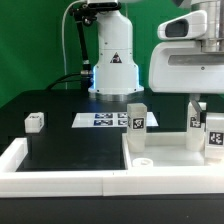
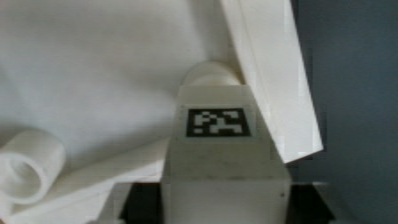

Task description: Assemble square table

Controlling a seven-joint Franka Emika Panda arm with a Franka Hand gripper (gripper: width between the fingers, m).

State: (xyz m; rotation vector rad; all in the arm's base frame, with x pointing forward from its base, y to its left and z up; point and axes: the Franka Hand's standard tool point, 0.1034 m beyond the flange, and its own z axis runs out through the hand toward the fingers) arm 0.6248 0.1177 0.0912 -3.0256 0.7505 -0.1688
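Observation:
In the wrist view a white leg (image 2: 221,150) with a black-and-white tag stands between my gripper (image 2: 222,203)'s dark fingers (image 2: 139,203), which press on both its sides. Behind it lies the white square tabletop (image 2: 107,80), with a round raised boss (image 2: 25,165) to one side. In the exterior view my gripper (image 1: 197,108) hangs at the right over the tabletop (image 1: 175,160), shut on a leg (image 1: 196,122). A second leg (image 1: 214,135) stands just beside it and a third (image 1: 137,117) at the slab's far corner. A fourth leg (image 1: 36,121) lies at the left.
The marker board (image 1: 104,120) lies flat in front of the robot base (image 1: 113,70). A long white border rail (image 1: 20,158) runs along the exterior view's left and front of the black table. A green wall stands behind.

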